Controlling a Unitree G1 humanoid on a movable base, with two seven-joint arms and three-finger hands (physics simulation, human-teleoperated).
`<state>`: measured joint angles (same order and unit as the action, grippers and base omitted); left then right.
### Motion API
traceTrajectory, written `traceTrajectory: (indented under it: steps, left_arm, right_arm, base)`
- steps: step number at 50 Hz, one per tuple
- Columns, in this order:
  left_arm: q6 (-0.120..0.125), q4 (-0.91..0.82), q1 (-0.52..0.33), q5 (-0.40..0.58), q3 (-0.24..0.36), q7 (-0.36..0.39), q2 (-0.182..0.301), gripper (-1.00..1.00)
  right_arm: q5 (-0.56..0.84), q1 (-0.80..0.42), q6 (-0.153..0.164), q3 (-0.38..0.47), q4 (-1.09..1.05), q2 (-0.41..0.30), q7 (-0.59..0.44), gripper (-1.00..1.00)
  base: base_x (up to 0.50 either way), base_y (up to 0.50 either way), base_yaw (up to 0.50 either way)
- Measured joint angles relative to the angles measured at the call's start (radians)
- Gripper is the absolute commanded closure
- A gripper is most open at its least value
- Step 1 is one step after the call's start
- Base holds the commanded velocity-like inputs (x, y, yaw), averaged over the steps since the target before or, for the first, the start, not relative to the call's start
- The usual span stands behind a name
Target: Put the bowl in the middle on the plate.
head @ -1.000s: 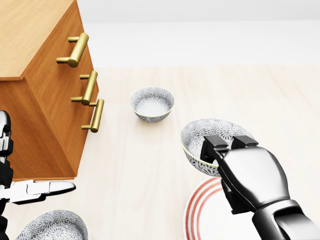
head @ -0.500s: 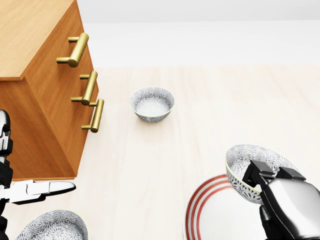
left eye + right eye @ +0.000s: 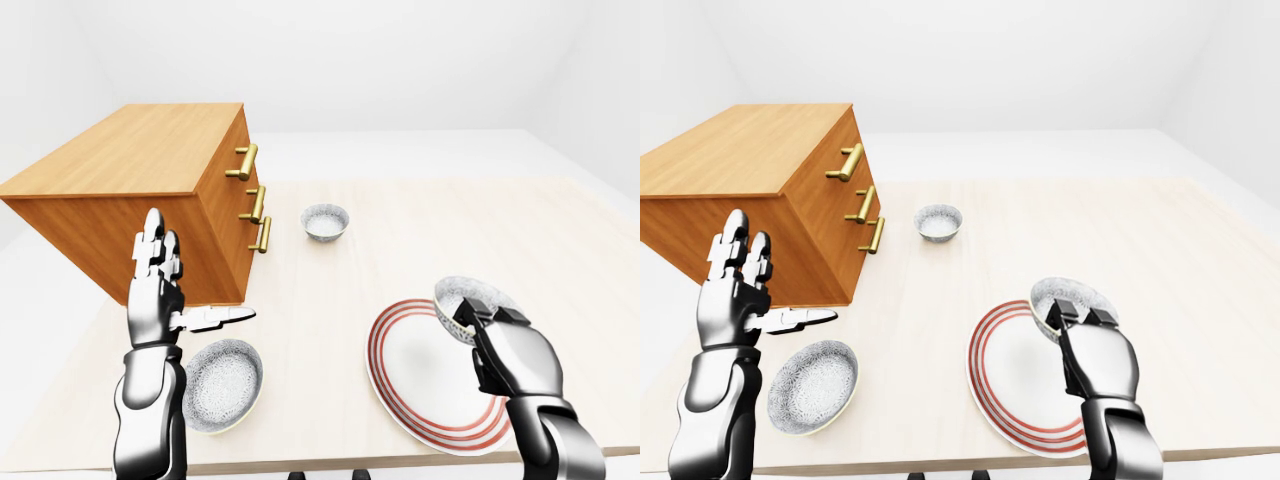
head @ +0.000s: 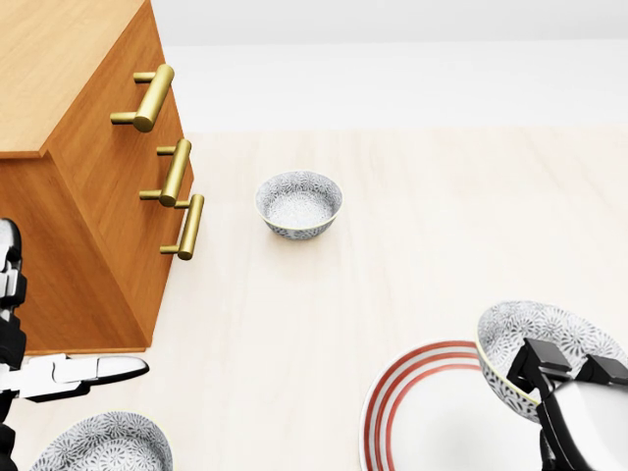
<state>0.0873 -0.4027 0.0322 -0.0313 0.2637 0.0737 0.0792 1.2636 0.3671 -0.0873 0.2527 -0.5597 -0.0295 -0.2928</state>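
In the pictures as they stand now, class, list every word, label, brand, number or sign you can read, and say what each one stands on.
None: no readable text shows in any view.
The bowl in the right hand, the far bowl and the near bowl carry only a speckled pattern.
The plate has plain red rings.
The wooden drawer chest and table bear no marks.

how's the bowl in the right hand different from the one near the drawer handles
The held bowl is gripped at its rim by the right hand and tilted above the plate's edge; the far bowl sits upright on the table, untouched. The held bowl looks wider, though it is nearer the camera. Both share the same grey speckled pattern.
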Motion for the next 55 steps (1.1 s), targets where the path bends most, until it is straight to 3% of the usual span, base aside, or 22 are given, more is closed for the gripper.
traceTrajectory:
  steps: [12, 27, 39, 55]
  left_arm:
    - [0.000, 0.001, 0.001, 0.001, -0.001, 0.000, -0.001, -1.00]
    - [0.000, 0.015, -0.003, -0.001, -0.001, 0.001, 0.002, -1.00]
    - [0.000, 0.019, -0.004, -0.002, 0.000, 0.000, 0.003, -1.00]
    - [0.000, 0.019, -0.002, -0.002, -0.001, -0.001, 0.002, -1.00]
  right_arm:
    - [0.100, 0.061, 0.000, -0.030, 0.028, 0.018, 0.129, 1.00]
    - [0.208, 0.110, 0.000, -0.158, 0.112, -0.014, 0.276, 1.00]
    - [0.231, 0.126, 0.000, -0.236, 0.156, -0.056, 0.333, 1.00]
    - [0.234, 0.136, 0.000, -0.246, 0.205, -0.083, 0.372, 1.00]
  base:
    - [0.00, 0.00, 0.00]
    - [0.00, 0.00, 0.00]
    - [0.00, 0.00, 0.00]
    - [0.00, 0.00, 0.00]
